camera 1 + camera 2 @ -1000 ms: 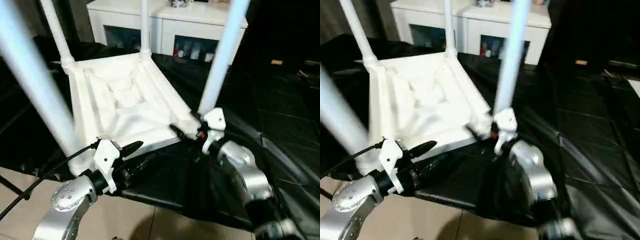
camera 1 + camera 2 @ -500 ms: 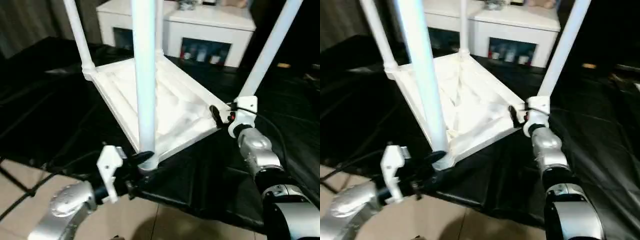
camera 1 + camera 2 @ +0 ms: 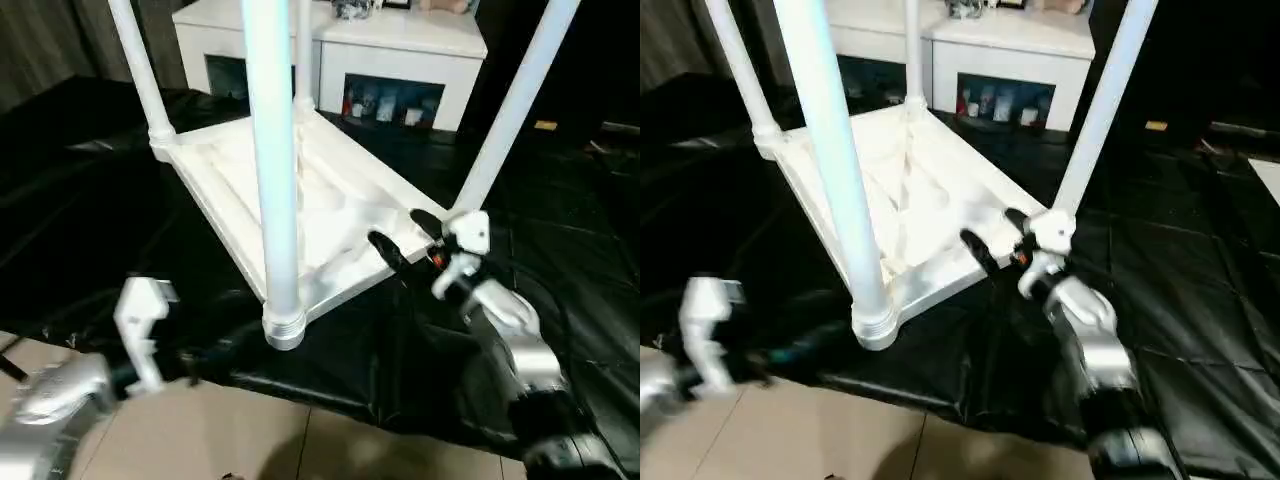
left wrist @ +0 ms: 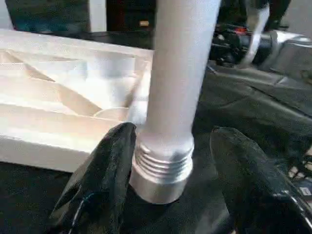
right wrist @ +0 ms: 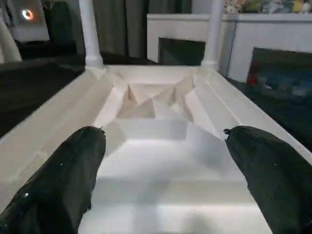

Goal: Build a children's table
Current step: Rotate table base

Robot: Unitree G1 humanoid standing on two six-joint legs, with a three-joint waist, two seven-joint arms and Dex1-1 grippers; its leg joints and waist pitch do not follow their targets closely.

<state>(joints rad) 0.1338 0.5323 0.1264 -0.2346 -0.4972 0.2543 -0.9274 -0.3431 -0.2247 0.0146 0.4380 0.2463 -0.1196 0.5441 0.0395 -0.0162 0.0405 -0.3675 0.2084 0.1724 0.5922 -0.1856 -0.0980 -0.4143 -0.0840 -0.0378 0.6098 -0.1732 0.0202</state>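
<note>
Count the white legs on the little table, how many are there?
4: the far-left corner leg, the far-right corner leg, the near-right corner leg and the front leg, its threaded end showing.

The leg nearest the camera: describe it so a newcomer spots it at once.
Start at the upside-down white tabletop lying on the black sheet in front of the white cabinet. Four white legs rise from its corners; take the one at the nearest corner. Unlike the others, its threaded end shows bare at the bottom, with the left claw open to the left of it.
</note>
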